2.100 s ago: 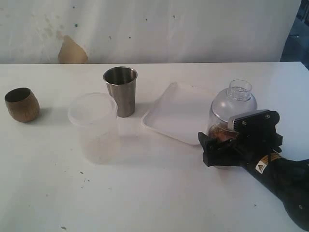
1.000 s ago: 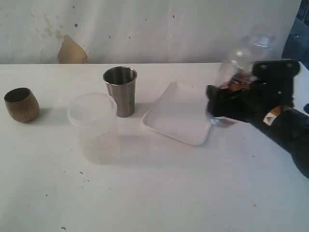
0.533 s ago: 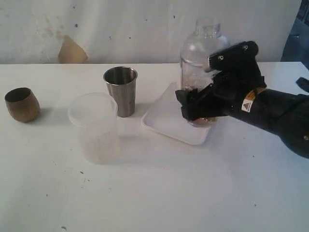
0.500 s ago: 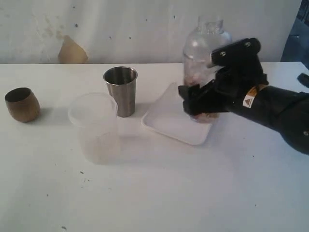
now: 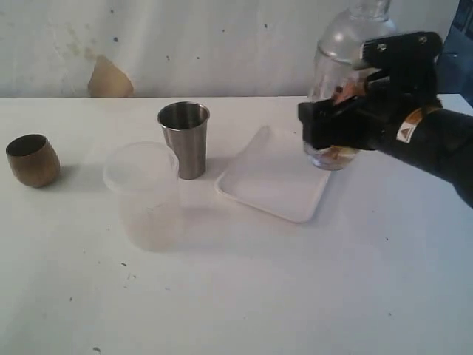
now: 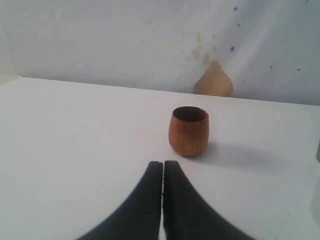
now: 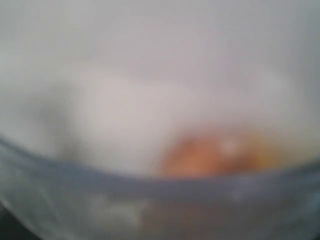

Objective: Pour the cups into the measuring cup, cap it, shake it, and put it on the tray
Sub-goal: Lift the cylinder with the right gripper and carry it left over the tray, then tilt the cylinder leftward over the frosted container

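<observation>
My right gripper [image 5: 334,126] is shut on the measuring cup [image 5: 334,63], a clear cylinder capped with a clear dome lid [image 5: 367,10]. It hangs upright in the air over the far right part of the white tray [image 5: 270,177], and orange-brown contents [image 5: 336,154] sit at its bottom. The right wrist view is a blur of the cup wall [image 7: 150,110] pressed close. On the table stand the steel tumbler [image 5: 185,139], the frosted plastic cup [image 5: 144,194] and the brown wood-look cup [image 5: 32,159]. My left gripper [image 6: 163,165] is shut and empty, high over the table and well back from the wood-look cup [image 6: 188,131].
A white wall with a tan patch [image 5: 111,78] backs the table. The tumbler and the frosted cup stand close together just left of the tray. The left arm does not show in the exterior view.
The right gripper has swung the capped measuring cup from the tray's far edge up and to the right, after earlier swings left and right. The cups, tray and left gripper have not moved.
</observation>
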Robot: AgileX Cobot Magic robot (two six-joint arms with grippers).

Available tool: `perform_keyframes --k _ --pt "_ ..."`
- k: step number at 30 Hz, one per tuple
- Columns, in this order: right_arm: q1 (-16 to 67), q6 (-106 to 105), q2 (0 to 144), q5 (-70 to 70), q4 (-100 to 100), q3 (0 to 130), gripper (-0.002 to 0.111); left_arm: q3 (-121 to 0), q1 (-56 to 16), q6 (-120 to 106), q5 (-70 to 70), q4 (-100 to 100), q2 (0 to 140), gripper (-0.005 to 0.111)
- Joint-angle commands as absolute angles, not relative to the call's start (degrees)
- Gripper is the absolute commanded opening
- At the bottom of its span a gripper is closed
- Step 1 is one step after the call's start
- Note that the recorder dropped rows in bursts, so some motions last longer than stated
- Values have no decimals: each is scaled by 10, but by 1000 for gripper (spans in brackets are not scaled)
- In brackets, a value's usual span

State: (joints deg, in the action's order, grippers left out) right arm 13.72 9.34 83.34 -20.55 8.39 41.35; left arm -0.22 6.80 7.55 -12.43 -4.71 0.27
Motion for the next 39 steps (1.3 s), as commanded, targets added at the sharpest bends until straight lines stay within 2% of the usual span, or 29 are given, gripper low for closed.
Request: perform_keyframes --k 1,2,3,5,6,8,11,14,17,21,23,26,30,34,39 --pt "175 31 827 -280 72 415 0 0 67 76 -117 -48 0 1" --pt "163 0 837 -285 -20 422 0 0 67 76 -117 -48 0 1" --pt "152 17 844 -274 -22 429 0 0 67 76 -117 -48 0 1" --pt "195 94 830 -268 158 426 0 0 67 76 -117 -48 0 1" --pt "206 64 828 -273 152 428 0 0 67 76 -117 -48 0 1" --pt "188 -95 864 -275 -119 463 0 0 67 76 -117 -48 0 1" --pt "233 -122 864 -202 -8 485 0 0 67 76 -117 -48 0 1" --pt "224 -156 899 -255 -166 502 0 0 67 76 -117 -48 0 1" --pt "272 -137 886 -202 -24 496 0 0 67 76 -117 -48 0 1" --pt "248 -181 911 -298 -214 502 0 0 67 76 -117 -48 0 1" --pt "237 -156 916 -254 -188 513 0 0 67 76 -117 -48 0 1" --pt "283 -153 899 -198 -41 508 0 0 67 76 -117 -48 0 1" --pt "271 -236 916 -295 -241 515 0 0 67 76 -117 -48 0 1" --pt "295 -245 913 -203 -113 527 0 0 67 76 -117 -48 0 1" --pt "306 -293 938 -275 -135 527 0 0 67 76 -117 -48 0 1"
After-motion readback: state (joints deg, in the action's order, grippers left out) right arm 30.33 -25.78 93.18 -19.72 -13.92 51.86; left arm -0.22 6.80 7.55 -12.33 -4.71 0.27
